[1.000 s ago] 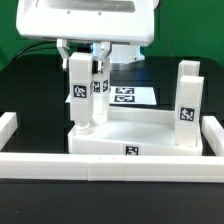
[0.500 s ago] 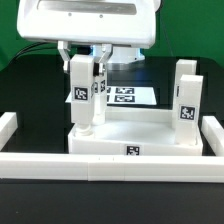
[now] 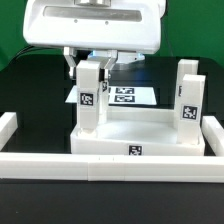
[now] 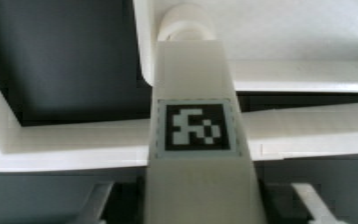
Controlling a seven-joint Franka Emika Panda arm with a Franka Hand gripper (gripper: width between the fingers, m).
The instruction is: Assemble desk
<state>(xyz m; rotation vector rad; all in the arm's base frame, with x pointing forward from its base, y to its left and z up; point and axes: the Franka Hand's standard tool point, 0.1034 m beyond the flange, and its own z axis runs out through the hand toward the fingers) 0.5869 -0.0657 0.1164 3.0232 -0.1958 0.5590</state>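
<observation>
The white desk tabletop point(image 3: 140, 128) lies upside down behind the front rail. A tagged white leg point(image 3: 88, 100) stands upright on its corner at the exterior view's left. My gripper point(image 3: 90, 66) comes down over that leg's top and is shut on it. In the wrist view the leg point(image 4: 202, 120) runs between my fingers point(image 4: 105, 203), with the tabletop rim point(image 4: 87, 140) below it. A second leg point(image 3: 187, 100) stands at the exterior view's right corner. Another tagged leg point(image 3: 104, 86) shows just behind the gripped one.
The marker board point(image 3: 128, 96) lies flat behind the tabletop. Long white border rails run along the front point(image 3: 110, 162) and both sides point(image 3: 8, 128). The table surface is black, with a green backdrop behind.
My hand and the gripped leg have shifted toward the exterior view's right and slightly down. The leg now faces the camera squarely. The other leg has shifted slightly right.
</observation>
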